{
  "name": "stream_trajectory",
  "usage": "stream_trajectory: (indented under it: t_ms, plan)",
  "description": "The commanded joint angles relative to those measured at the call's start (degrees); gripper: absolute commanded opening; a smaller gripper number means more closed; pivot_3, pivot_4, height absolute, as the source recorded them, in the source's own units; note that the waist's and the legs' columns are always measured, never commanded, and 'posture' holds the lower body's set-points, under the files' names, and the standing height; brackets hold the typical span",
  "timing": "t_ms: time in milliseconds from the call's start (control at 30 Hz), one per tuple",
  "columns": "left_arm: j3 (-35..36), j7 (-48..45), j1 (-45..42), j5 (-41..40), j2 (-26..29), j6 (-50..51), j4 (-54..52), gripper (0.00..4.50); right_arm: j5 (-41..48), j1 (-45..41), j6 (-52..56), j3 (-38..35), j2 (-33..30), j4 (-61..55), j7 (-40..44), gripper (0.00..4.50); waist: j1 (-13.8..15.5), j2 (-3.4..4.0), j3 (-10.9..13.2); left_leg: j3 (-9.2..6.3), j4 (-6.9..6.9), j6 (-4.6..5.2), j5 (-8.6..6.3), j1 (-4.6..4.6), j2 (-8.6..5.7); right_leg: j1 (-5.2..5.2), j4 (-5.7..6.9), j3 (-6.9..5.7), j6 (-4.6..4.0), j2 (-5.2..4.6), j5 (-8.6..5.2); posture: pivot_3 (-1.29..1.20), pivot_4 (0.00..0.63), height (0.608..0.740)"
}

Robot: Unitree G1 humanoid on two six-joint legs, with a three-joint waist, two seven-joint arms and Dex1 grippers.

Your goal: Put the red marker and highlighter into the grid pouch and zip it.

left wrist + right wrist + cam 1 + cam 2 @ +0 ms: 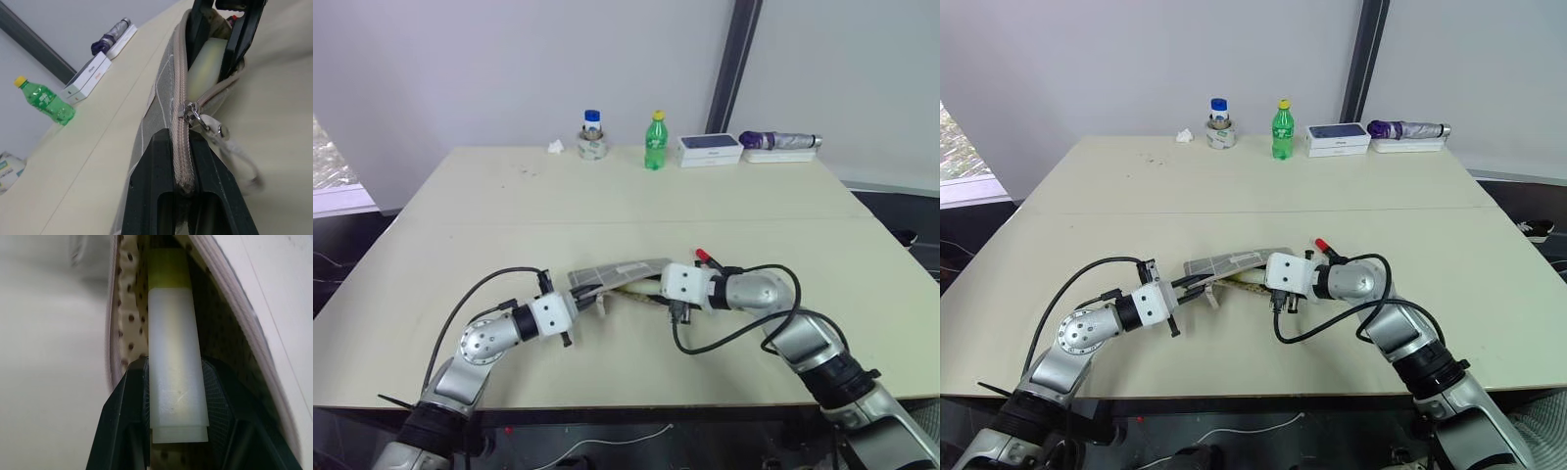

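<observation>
Grid pouch (619,273) lies on the table (607,196) near its front edge, between the left gripper (584,295) at its left end and the right gripper (651,289) at its right. Highlighter (173,357) sits partly inside the pouch mouth. Red marker (703,257) lies just right of the pouch, behind the right gripper. Bottle (655,142) and boxes (710,149) stand along the far edge.

The grid pouch (164,93), grey with white lines and a beige zipper, is raised on edge, its mouth open. The pale-yellow highlighter (173,352) is lodged cap-first inside, against a dotted lining. What appears to be the red marker (1324,247) is seen beside the pouch.
</observation>
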Motion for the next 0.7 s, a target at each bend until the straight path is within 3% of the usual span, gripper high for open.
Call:
stream_trajectory:
  t_ms: [33, 133, 200, 367, 567, 700]
  plan:
    - [0.9, 0.4, -0.6, -0.5, -0.2, -1.9, -0.7, 0.00, -2.1, 0.3, -4.6, 0.6, 0.1, 0.3, -1.1, 0.93, 0.0, 0.00, 0.0, 0.00, 0.00, 0.00, 0.00, 0.00, 0.00, 0.00, 0.00, 0.00, 0.00, 0.00, 0.00, 0.00, 0.150, 0.740]
    - [1.7, 1.6, -1.0, 0.3, -0.3, -2.1, 0.2, 0.00, -1.5, 0.8, -3.9, -0.5, 0.2, 0.9, -0.7, 0.93, 0.0, 0.00, 0.0, 0.00, 0.01, 0.00, 0.00, 0.00, 0.00, 0.00, 0.00, 0.00, 0.00, 0.00, 0.00, 0.00, 0.150, 0.740]
    - [2.2, 3.0, -1.3, 1.4, -0.3, -3.0, 0.9, 0.00, 2.7, 1.0, 1.9, -2.8, 1.0, -0.7, 1.5, 1.95, 0.0, 0.00, 0.0, 0.00, 0.01, 0.00, 0.00, 0.00, 0.00, 0.00, 0.00, 0.00, 0.00, 0.00, 0.00, 0.00, 0.150, 0.740]
    - [2.3, 5.1, -1.7, 2.8, -0.5, -4.2, 2.1, 0.00, 2.7, -0.8, 6.9, -4.2, 0.1, -5.4, 1.5, 4.35, 0.0, 0.00, 0.0, -0.02, 0.01, 0.00, 0.00, 0.00, 0.01, 0.01, 0.00, 0.00, 0.00, 0.01, 0.00, 0.00, 0.150, 0.740]
    - [2.4, 5.0, -2.2, 1.5, -0.9, -4.3, 1.7, 0.00, 3.4, -0.1, 12.4, -5.0, -2.0, -11.3, 3.5, 4.44, 0.1, 0.00, 0.0, -0.04, 0.00, 0.00, 0.00, 0.00, 0.01, 0.00, 0.00, 0.00, 0.00, 0.00, 0.00, 0.00, 0.150, 0.740]
    - [3.0, 5.0, -2.2, 0.8, -0.9, -4.0, 2.0, 0.00, 11.1, 0.7, 19.3, -9.7, -1.0, -17.7, 4.5, 4.44, 0.1, 0.00, 0.0, -0.05, 0.00, 0.00, 0.00, 0.00, 0.01, 0.00, 0.00, 0.00, 0.00, 0.00, 0.00, 0.00, 0.150, 0.740]
